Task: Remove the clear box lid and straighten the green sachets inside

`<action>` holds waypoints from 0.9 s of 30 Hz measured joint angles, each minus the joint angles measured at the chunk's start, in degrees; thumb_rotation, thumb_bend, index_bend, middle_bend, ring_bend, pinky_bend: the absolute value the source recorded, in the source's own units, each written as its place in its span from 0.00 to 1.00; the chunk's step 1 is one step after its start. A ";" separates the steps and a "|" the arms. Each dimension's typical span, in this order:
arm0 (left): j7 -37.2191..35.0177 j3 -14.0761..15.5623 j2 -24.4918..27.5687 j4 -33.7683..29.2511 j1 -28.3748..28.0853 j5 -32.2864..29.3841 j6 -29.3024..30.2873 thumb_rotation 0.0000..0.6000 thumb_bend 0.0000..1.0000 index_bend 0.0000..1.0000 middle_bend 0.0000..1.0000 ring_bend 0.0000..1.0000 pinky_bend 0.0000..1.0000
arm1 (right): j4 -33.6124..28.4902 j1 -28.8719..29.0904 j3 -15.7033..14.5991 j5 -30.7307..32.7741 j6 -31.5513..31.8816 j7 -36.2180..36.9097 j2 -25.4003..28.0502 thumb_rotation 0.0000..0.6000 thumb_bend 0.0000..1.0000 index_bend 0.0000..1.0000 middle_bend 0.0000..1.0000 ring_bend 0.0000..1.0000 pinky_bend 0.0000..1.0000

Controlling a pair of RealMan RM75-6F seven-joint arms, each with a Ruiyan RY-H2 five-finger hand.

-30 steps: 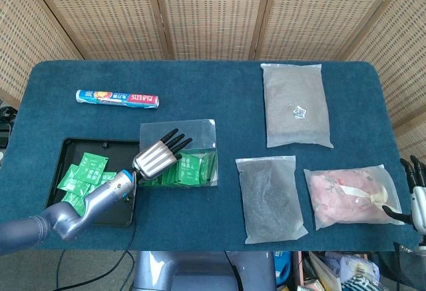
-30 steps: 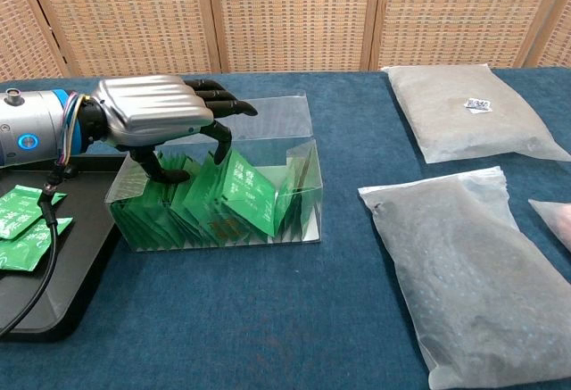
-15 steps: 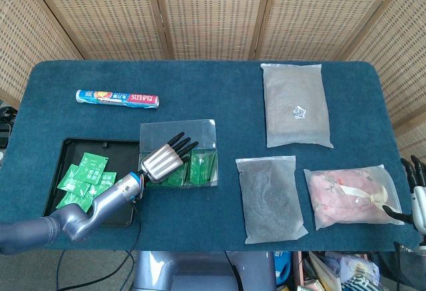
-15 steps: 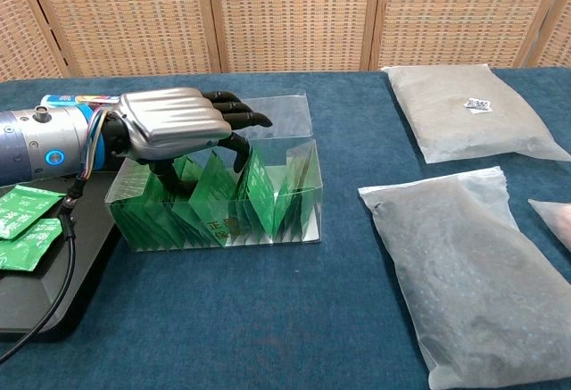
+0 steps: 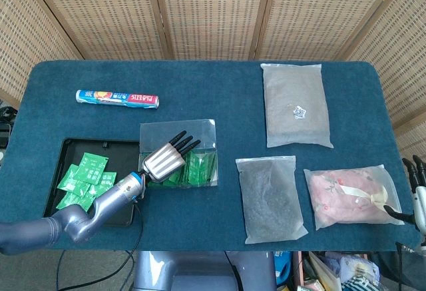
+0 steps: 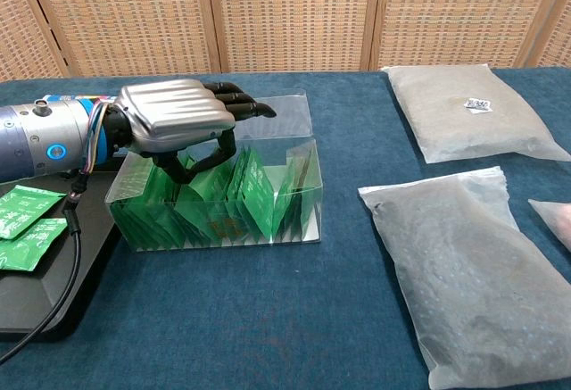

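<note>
The clear box (image 6: pixel 303 195) stands without its lid, left of the table's centre, and is also seen from above as the box (image 5: pixel 214 168). The clear lid (image 6: pixel 287 115) lies flat just behind it. Green sachets (image 6: pixel 254 195) stand on edge inside, packed in a row and leaning slightly. My left hand (image 6: pixel 176 120) hovers palm down over the box's left half, the other fingers stretched out across the top and thumb dipping among the sachets. It grips a sachet between thumb and index finger. In the head view the left hand (image 5: pixel 164 160) covers that same half. My right hand (image 5: pixel 417 183) shows at the far right edge, off the table.
A black tray (image 5: pixel 122 216) with several loose green sachets (image 5: pixel 82 173) sits left of the box. A blue roll (image 5: pixel 118 98) lies at the back left. Two grey bags (image 5: pixel 295 104) (image 5: pixel 269 198) and a pink bag (image 5: pixel 349 196) fill the right side.
My left hand shifted slightly rightward over the box. The sachets that lay slanted across the front now stand more upright in their row.
</note>
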 measured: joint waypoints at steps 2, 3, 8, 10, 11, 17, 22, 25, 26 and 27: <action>-0.12 -0.29 0.79 -0.79 0.10 0.03 0.53 1.00 0.52 0.78 0.00 0.00 0.00 | -0.04 -0.03 -0.01 -0.07 0.09 0.02 0.02 1.00 0.00 0.00 0.00 0.00 0.00; -0.19 -0.44 1.23 -1.23 0.15 0.03 0.77 1.00 0.52 0.78 0.00 0.00 0.00 | -0.08 -0.04 -0.02 -0.11 0.11 0.05 0.04 1.00 0.00 0.00 0.00 0.00 0.00; -0.64 -1.23 4.02 -3.97 0.53 0.01 2.13 1.00 0.52 0.78 0.00 0.00 0.00 | -0.24 -0.13 -0.02 -0.20 0.30 0.15 0.16 1.00 0.00 0.00 0.00 0.00 0.00; -0.86 -1.52 5.05 -4.95 0.73 -0.01 2.68 1.00 0.52 0.79 0.00 0.00 0.00 | -0.33 -0.17 -0.05 -0.35 0.45 0.15 0.21 1.00 0.00 0.00 0.00 0.00 0.00; -1.01 -1.69 5.86 -5.76 0.86 0.03 3.05 1.00 0.52 0.79 0.00 0.00 0.00 | -0.37 -0.19 -0.07 -0.40 0.50 0.13 0.21 1.00 0.00 0.00 0.00 0.00 0.00; -1.66 -2.68 10.26 -9.93 1.51 0.28 4.84 1.00 0.53 0.79 0.00 0.00 0.00 | -0.57 -0.20 -0.18 -0.75 0.67 -0.06 0.22 1.00 0.00 0.00 0.00 0.00 0.00; -2.21 -3.59 13.49 -12.71 2.16 0.29 6.36 1.00 0.53 0.79 0.00 0.00 0.00 | -0.74 -0.22 -0.25 -0.97 0.87 -0.27 0.20 1.00 0.00 0.00 0.00 0.00 0.00; -2.81 -4.03 15.87 -14.53 2.83 0.45 7.61 1.00 0.53 0.79 0.00 0.00 0.00 | -0.90 -0.27 -0.32 -1.17 1.03 -0.37 0.22 1.00 0.00 0.00 0.00 0.00 0.00; -3.17 -4.15 16.88 -15.26 3.22 0.58 8.24 1.00 0.53 0.79 0.00 0.00 0.00 | -0.95 -0.28 -0.35 -1.27 1.10 -0.39 0.22 1.00 0.00 0.00 0.00 0.00 0.00; -3.47 -4.20 17.62 -15.77 3.55 0.72 8.74 1.00 0.53 0.79 0.00 0.00 0.00 | -1.05 -0.31 -0.40 -1.42 1.20 -0.42 0.23 1.00 0.00 0.00 0.00 0.00 0.00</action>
